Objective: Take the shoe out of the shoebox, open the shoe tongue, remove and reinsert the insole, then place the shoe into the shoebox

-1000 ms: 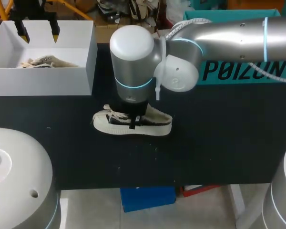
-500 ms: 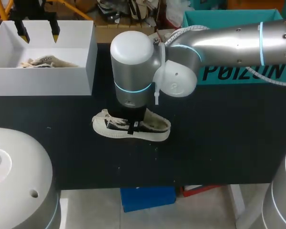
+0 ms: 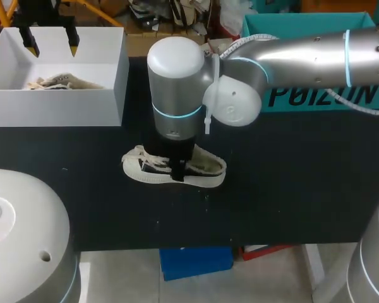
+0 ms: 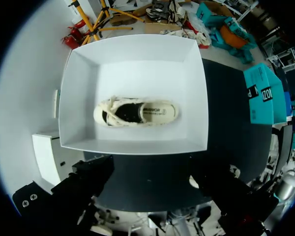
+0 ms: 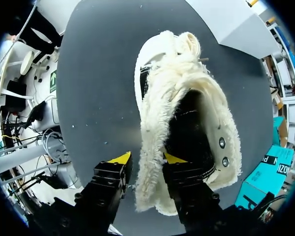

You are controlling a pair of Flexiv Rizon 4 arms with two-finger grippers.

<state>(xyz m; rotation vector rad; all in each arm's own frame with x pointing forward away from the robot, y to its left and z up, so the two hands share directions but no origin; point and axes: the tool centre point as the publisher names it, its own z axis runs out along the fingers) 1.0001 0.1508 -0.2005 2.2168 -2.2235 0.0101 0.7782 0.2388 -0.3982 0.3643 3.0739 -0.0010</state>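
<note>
A cream fleece-lined shoe [image 3: 205, 165] stands on its sole on the black table [image 3: 303, 183]. My right arm reaches in over it, and my right gripper [image 3: 177, 169] stands at the shoe's opening. In the right wrist view my right gripper [image 5: 146, 158] straddles the fleecy side wall of the shoe [image 5: 187, 98]: one finger is inside on the dark lining, and the other stands outside with a thin gap, so it is open. My left gripper [image 3: 49, 35] hangs open above the white shoebox [image 3: 63, 104]. A second cream shoe [image 4: 135, 112] lies inside the shoebox [image 4: 201, 98].
A teal box [image 3: 322, 95] stands at the table's back right, behind my right arm. The white shoebox takes up the back left corner. Bare black table stretches to the right of the shoe and along the front edge.
The shoe and my right wrist shifted slightly toward the table's front edge, then held. My left arm has not moved.
</note>
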